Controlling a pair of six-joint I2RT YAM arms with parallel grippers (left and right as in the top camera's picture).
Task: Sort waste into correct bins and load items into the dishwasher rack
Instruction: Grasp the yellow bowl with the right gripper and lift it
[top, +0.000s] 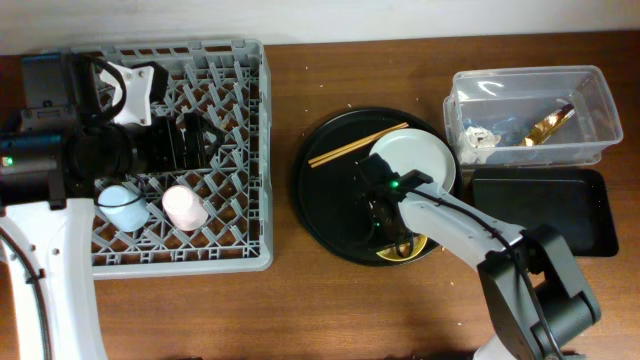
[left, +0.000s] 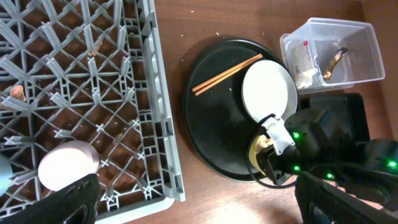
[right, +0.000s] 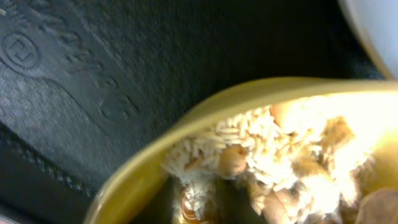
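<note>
**Q:** Where is the bowl (top: 405, 252), and what is in it?

**A:** It is at lower centre of the overhead view, on the lower edge of the round tray (top: 330, 205), just below the plate (top: 415, 155). Its yellow rim fills the right wrist view. A heap of rice and tan scraps (right: 261, 155) sits inside it, towards the right of that frame.

**Q:** What are the jaws doing?

**A:** The right jaws hang directly over the bowl. Their tips are hidden from above and do not show in the wrist view, so I cannot tell whether they are spread or pinching the rim. The left jaws are spread wide and empty, above the rack (top: 262, 150) at upper left.

**Q:** How would the bowl handle?

**A:** It is probably light, stiff and smooth-walled, so slippery. The food adds loose weight that would spill if the bowl tipped early. The best hold looks like a pinch across the rim, one jaw inside, on a stretch free of rice. It likely needs emptying into the clear box at upper right before it goes to the rack.
</note>
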